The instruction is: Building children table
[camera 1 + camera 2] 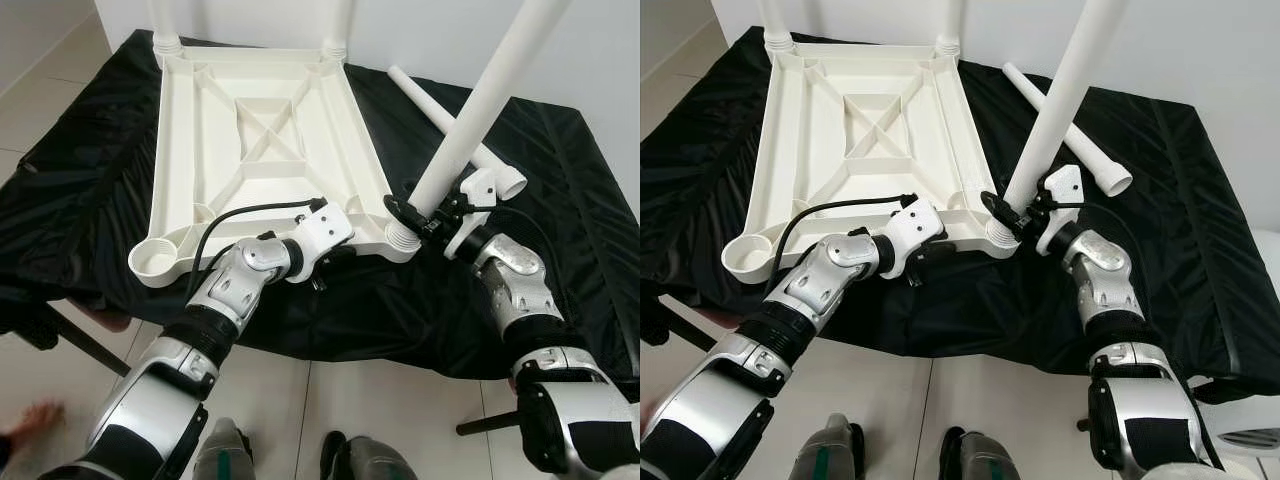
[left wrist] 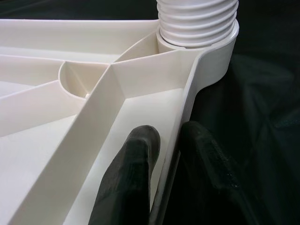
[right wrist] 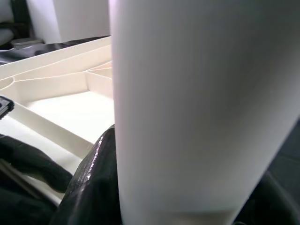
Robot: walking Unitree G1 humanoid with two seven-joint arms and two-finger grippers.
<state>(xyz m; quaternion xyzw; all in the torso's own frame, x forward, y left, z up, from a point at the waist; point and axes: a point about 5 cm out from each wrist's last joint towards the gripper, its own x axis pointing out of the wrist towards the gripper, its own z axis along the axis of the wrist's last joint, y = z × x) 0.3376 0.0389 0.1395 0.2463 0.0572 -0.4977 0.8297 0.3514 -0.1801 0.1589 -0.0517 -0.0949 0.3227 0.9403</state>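
A white plastic table top [image 1: 330,130] lies upside down on a black cloth. Two white legs [image 1: 165,25] [image 1: 338,25] stand in its far corners. My left gripper [image 1: 325,262] is shut on the near rim, its fingers [image 2: 140,154] either side of the rim wall, close to the near right corner socket [image 1: 403,238]. A third white leg [image 1: 480,110] leans over to the right with its threaded end [image 2: 197,21] in that socket. My right gripper [image 1: 425,215] is shut on that leg just above the socket, a finger [image 3: 89,187] against it. The near left socket [image 1: 152,262] is empty.
A fourth white leg [image 1: 1090,155] lies loose on the black cloth [image 1: 90,180] at the back right. The cloth's near edge hangs over tiled floor [image 1: 380,410]. A person's blurred bare foot shows at the bottom left. A white wall stands behind.
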